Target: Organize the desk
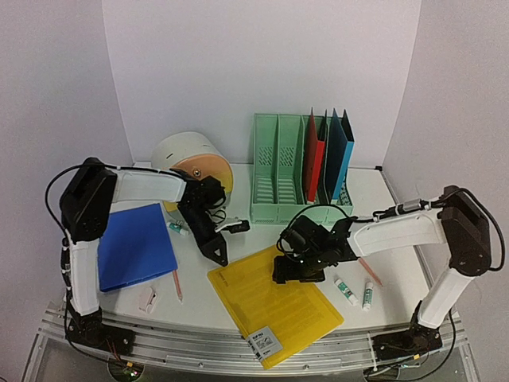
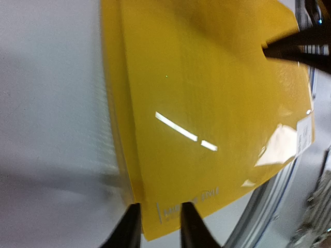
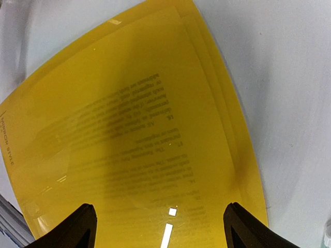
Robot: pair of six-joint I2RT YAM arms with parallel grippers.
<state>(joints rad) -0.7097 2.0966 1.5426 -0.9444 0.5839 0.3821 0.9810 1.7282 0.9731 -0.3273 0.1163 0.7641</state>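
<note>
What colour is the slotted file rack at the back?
The slotted plastic file rack is mint green; top external view.

Glossy translucent yellow plastic folder (image 1: pixel 274 306) on smooth matt white desk (image 1: pixel 199 310)

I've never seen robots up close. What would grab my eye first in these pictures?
The bright yellow folder lies at the front centre of the white desk, with both arms bent over it. The left gripper is just by one corner, holding nothing, and the right gripper hangs open above it. Behind stands a mint-green file rack holding upright folders, and a blue folder lies at the left.
</note>
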